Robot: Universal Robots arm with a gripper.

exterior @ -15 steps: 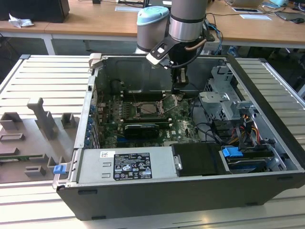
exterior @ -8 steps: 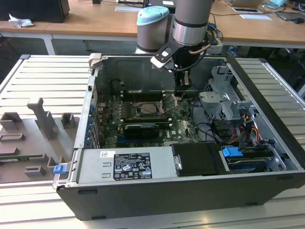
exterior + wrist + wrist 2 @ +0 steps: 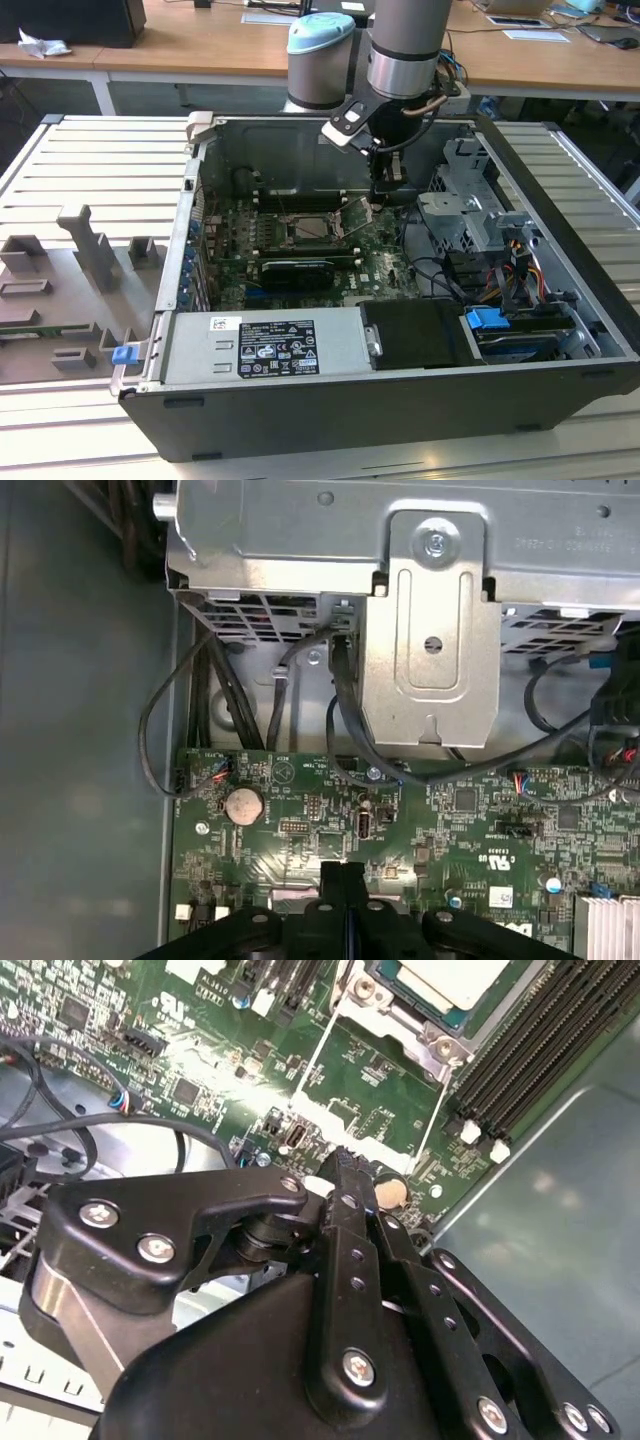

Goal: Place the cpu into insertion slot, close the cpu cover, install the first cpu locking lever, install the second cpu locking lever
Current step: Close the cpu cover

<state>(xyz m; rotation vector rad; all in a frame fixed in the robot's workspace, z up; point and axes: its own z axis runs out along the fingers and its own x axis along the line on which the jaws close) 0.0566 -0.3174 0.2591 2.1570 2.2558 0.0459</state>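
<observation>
Open PC case (image 3: 300, 420) lying on its side on a slatted metal worktop (image 3: 90, 150), with the arm (image 3: 405, 45) reaching down into it from above. The claw (image 3: 387, 197) hangs low over the green motherboard (image 3: 385, 262), just to the exterior view's right of the insertion slot (image 3: 312, 228). The cpu cover (image 3: 352, 215) looks tipped up on that same side of the slot. A black graphics card (image 3: 297, 272) sits just in front, then the power supply (image 3: 265, 345) with its white label. The drive cage (image 3: 470, 205) is on the right, and grey fixture blocks (image 3: 90, 250) sit outside on the left.
</observation>
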